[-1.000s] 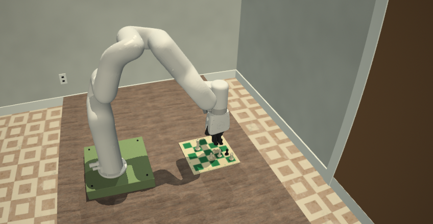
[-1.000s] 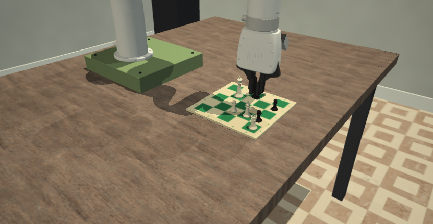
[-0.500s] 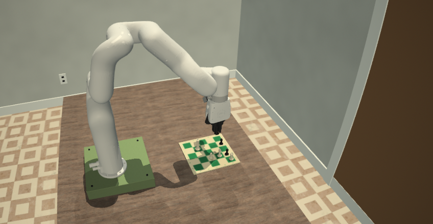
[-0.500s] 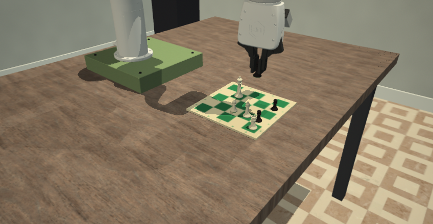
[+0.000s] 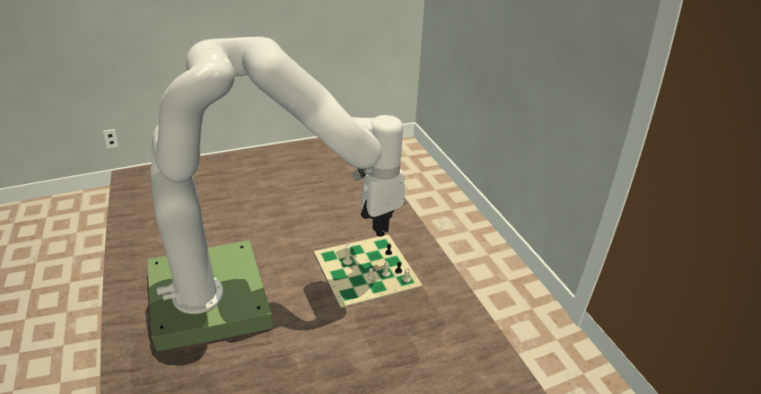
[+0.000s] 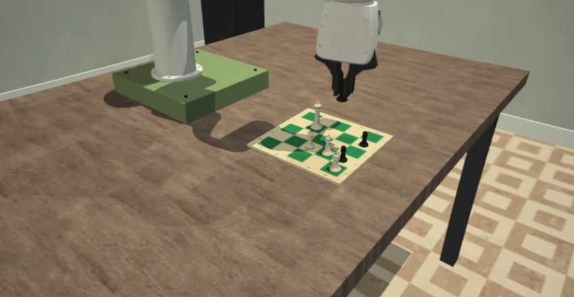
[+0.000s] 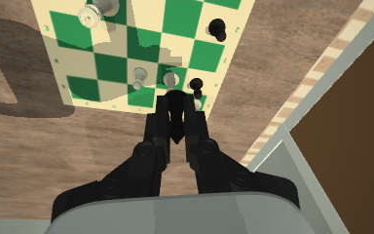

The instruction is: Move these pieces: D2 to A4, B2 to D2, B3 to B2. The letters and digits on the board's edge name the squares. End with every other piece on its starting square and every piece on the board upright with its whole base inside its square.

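Note:
My gripper is shut on a black piece with a pointed top, held upright above the far part of the board. The held piece's head is partly hidden by the fingers in the top and exterior views. A tall white king stands upright on D2. A black pawn stands upright on A4. B2 and B3 hold no piece.
Another black pawn stands on A2, a white pawn on C4, a white crowned piece on B4 and a white rook on A5, close beside the A4 pawn.

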